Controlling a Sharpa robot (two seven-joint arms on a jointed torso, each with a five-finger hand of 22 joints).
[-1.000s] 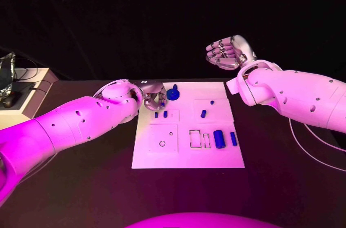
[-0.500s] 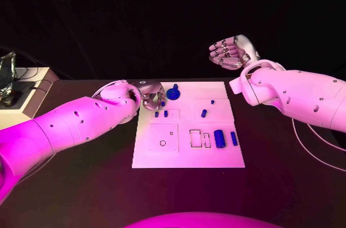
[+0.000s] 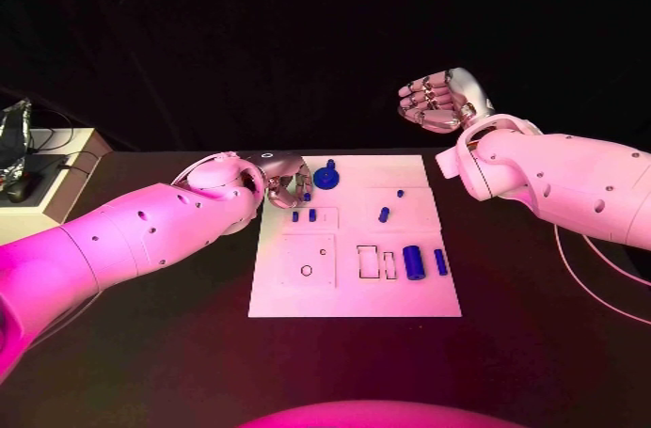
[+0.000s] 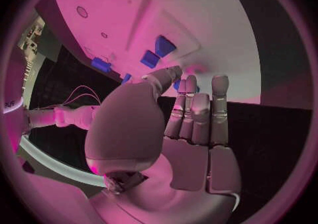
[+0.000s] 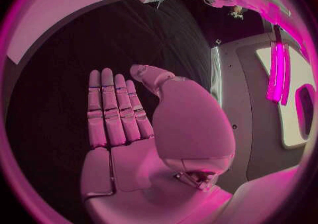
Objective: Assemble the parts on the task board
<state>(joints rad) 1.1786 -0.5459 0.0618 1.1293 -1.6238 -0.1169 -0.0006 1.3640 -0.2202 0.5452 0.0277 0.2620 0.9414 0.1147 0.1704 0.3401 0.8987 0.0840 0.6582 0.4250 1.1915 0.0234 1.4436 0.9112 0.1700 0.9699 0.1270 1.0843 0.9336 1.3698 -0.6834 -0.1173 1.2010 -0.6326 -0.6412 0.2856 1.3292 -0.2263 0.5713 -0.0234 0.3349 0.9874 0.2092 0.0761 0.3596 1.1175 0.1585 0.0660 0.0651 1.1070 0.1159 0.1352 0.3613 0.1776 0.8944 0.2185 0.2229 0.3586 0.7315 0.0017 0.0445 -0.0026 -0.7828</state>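
- Two white arms had shifted only a little over the last second. The right arm had drifted further outward, off the far right corner of the white rectangular task board. The left arm had barely moved from the board's far left corner.
- Black surface and board lay as before, the board in the middle with nothing moved on it.
- Left hand hovered at the board's far left edge, just beside the blue round knobbed part. Its fingers lay curled and close together, the thumb alongside, holding nothing; it looked partly open and empty.
- Right hand was raised well above and beyond the surface. In the right wrist view its fingers were partly curled with nothing in the palm, so it was partly open too.
- Small blue parts stayed put: two short pegs standing near the left hand, a slanted peg mid-board, and a thick cylinder with a thinner pin beside the empty slots.
- Judging by this, no part had been picked yet, and assembly appeared barely begun.
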